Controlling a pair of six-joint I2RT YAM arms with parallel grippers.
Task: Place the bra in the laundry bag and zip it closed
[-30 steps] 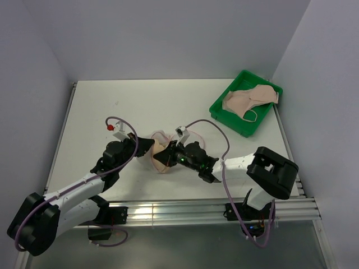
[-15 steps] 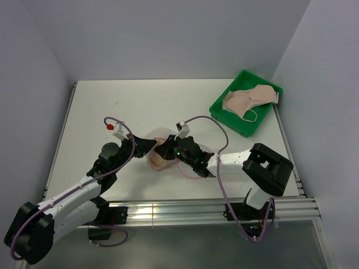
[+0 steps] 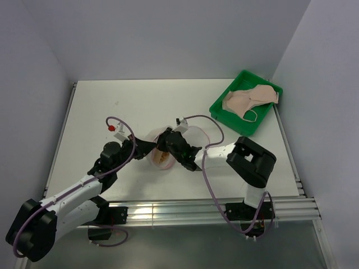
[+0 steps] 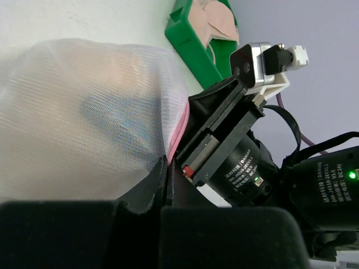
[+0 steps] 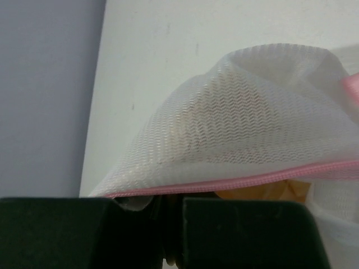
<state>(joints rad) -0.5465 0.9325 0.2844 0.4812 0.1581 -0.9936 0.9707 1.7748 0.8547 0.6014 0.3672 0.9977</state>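
Observation:
The laundry bag (image 3: pixel 162 158), white mesh with pink zipper trim, lies on the table between both arms. From the left, my left gripper (image 3: pixel 148 147) is shut on its pink rim; the left wrist view shows the trim (image 4: pixel 178 134) running into the closed jaws (image 4: pixel 167 168). From the right, my right gripper (image 3: pixel 164 143) is shut on the bag edge just under the pink zipper (image 5: pixel 235 182). The mesh dome (image 5: pixel 252 112) rises above those jaws (image 5: pixel 171 210). Peach-beige bra fabric (image 5: pixel 269 191) shows inside the bag below the zipper line.
A green tray (image 3: pixel 221 109) stands at the back right with another peach garment (image 3: pixel 249 101) in it. The right arm's wrist housing (image 4: pixel 235 162) sits close to the left gripper. Walls close in on both sides.
My right gripper has moved left and away from me over the bag, its arm swinging left with it. The bag's mouth has opened wider between the grippers. The left arm has hardly moved.

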